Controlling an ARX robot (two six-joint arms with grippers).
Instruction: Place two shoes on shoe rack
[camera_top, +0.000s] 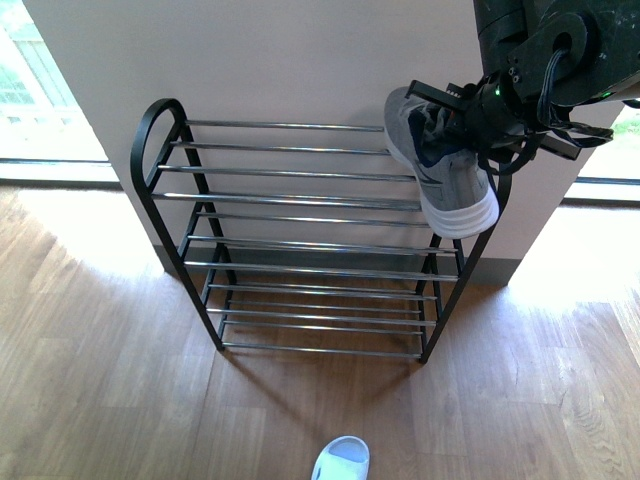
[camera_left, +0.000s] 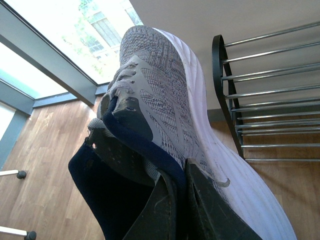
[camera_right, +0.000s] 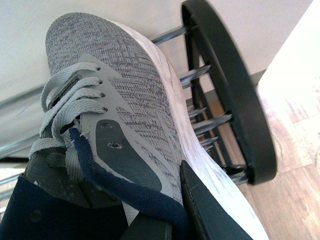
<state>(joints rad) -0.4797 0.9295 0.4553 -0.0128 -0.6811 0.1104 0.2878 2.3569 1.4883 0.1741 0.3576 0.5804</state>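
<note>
My right claw pinches a sneaker by its soft collar, over the right end of the rack. My left claw pinches the second sneaker the same way, beside the rack. Both seem light; the knit bends and the sole looks stiffer.

Black arm, seemingly dark looped cables

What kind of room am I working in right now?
Probably a home entryway or hallway: a shoe rack stands against a plain white wall on wood plank flooring, with a daylit window beside it.
</note>
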